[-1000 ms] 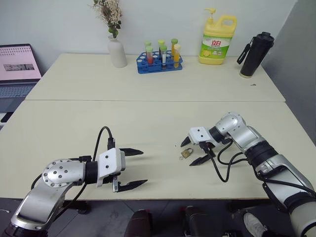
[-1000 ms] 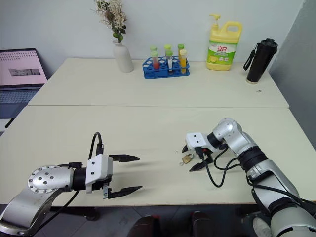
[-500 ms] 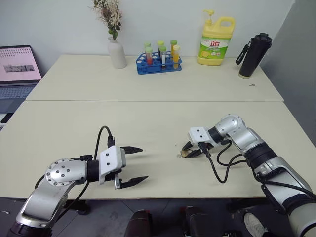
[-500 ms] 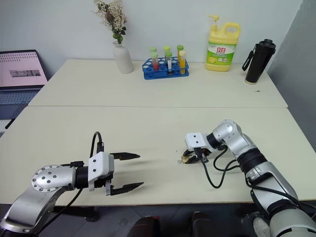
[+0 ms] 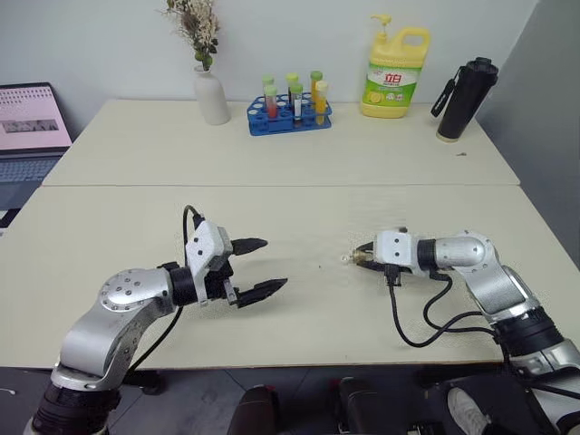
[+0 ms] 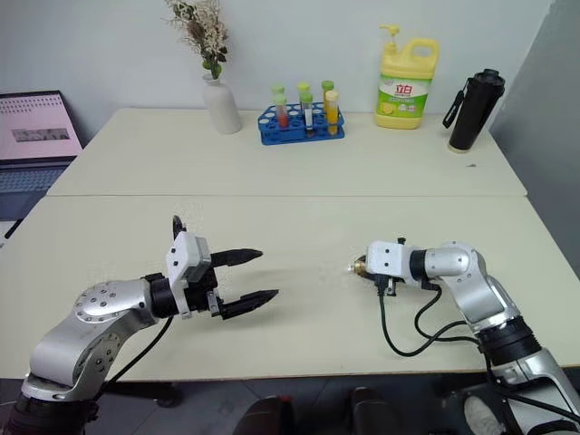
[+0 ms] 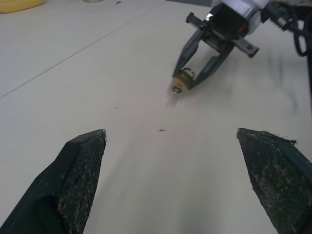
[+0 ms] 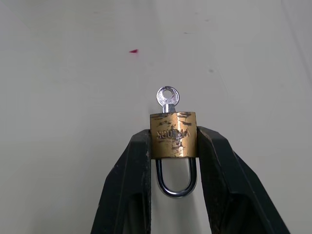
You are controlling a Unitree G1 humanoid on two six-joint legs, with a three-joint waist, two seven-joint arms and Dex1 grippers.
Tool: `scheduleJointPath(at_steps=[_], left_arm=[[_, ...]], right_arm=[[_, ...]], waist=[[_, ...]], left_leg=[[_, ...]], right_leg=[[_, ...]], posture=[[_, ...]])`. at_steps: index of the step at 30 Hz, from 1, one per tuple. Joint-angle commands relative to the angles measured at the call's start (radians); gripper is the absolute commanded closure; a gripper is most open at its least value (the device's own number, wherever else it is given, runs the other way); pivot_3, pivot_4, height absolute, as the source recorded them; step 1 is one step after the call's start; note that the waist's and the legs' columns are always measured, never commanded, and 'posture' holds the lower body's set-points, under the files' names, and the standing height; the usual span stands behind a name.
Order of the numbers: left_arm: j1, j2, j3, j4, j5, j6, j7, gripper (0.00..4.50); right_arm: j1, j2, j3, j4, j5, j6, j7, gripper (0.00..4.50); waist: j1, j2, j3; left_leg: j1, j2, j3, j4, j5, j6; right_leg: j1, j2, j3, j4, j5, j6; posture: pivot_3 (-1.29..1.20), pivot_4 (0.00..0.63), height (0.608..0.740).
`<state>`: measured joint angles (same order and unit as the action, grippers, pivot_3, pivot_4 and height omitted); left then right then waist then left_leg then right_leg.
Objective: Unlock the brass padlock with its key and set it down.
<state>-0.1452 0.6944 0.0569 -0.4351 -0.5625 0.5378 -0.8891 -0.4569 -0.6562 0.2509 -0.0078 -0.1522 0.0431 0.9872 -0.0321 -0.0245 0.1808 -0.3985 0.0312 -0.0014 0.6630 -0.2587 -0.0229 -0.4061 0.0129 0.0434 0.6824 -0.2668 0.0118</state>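
The right gripper has closed on the brass padlock low at the table: its two black fingers now pinch the squarish body from both sides, shackle pointing back between them and the key sticking out of the far end, ring outward. A second ago those fingers stood wide apart around the padlock as it lay on the table; half a second ago they were drawn in on it, low against the surface. Now the arm has swung outward and the padlock is held at the fingertips, low at the tabletop. That likely means the grasp is secure and the key is presented for turning. The left gripper, fingers spread wide and empty, has risen and turned toward the padlock, which sits ahead of its tips, well apart; it has yet to reach the key.
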Motion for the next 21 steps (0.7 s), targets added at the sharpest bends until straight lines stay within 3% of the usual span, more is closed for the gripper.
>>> scheduleJointPath(at_steps=[1,7,13,21], left_arm=[[-0.090,-0.013,0.000,-0.012,-0.068,0.069,0.012,0.00],[-0.244,-0.020,-0.097,0.076,-0.079,0.141,-0.063,0.00],[-0.356,-0.042,-0.172,0.156,-0.043,0.141,-0.103,0.00],[-0.428,-0.095,-0.178,0.207,-0.024,0.141,-0.088,0.00]], right_arm=[[0.106,-0.045,-0.063,-0.203,-0.134,-0.033,-0.155,3.57],[0.191,-0.031,-0.049,-0.290,-0.349,-0.154,-0.399,3.57],[0.169,-0.008,-0.047,-0.263,-0.376,-0.200,-0.457,3.57],[0.122,-0.005,-0.053,-0.233,-0.360,-0.342,-0.534,3.57]], waist=[[0.005,0.000,0.000],[0.006,0.000,0.000],[0.002,-0.001,0.000],[0.003,-0.001,0.000]], left_leg=[[0.000,0.000,0.000,0.000,0.000,0.000],[0.000,-0.003,0.004,0.001,0.000,0.000],[0.000,-0.002,0.003,0.001,0.000,0.000],[-0.001,-0.002,0.003,0.001,0.000,0.000]], right_leg=[[0.000,0.000,0.000,0.000,0.000,0.000],[0.000,0.001,0.000,-0.001,-0.001,0.003],[0.000,0.003,0.001,-0.001,-0.001,0.003],[0.000,0.003,0.001,-0.001,0.000,0.001]], posture=[[0.00,0.150,0.740],[0.00,0.150,0.740],[0.00,0.150,0.740],[0.00,0.150,0.740]])
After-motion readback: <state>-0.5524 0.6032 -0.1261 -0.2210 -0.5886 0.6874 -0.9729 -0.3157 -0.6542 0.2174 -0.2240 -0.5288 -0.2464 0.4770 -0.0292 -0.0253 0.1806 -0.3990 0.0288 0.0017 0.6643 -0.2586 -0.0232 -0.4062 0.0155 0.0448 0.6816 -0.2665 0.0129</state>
